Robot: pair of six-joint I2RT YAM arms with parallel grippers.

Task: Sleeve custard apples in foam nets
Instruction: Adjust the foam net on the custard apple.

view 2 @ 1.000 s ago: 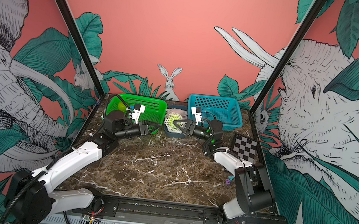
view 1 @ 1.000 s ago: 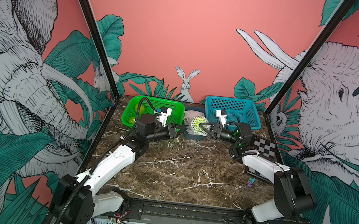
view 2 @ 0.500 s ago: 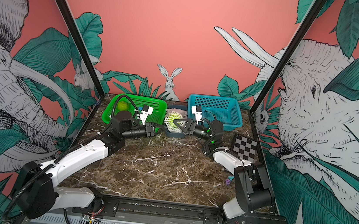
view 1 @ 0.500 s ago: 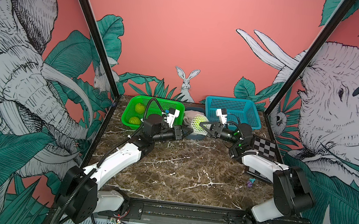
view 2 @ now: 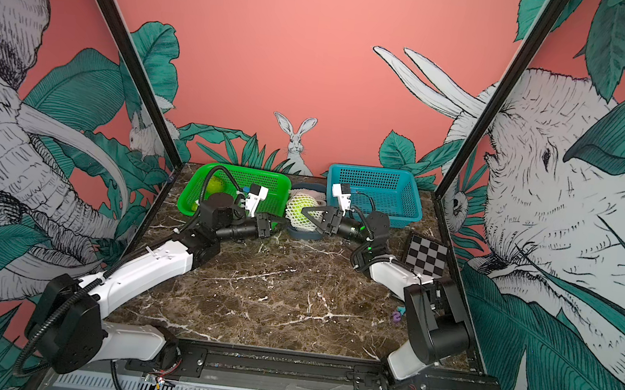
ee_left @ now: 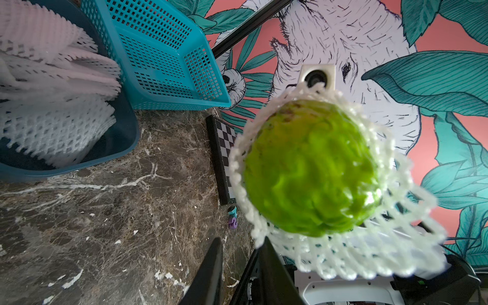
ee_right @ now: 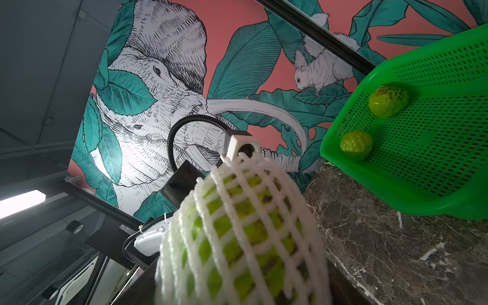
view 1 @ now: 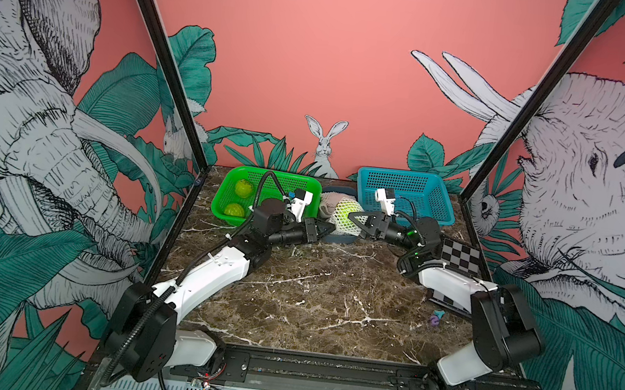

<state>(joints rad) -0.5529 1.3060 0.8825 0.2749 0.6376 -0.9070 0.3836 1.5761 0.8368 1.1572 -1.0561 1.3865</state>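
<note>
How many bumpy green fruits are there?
3. Two custard apples lie in the green basket; one sits inside a foam net in the right end effector. Spare nets could hide more.

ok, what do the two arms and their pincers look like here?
Left arm and right arm: glossy white link shells, chunky black joints. Left pincer and right pincer: black, triangular, tapering, a white boxy camera above each. Black corrugated cable loops over the left wrist; green light on the right.
</note>
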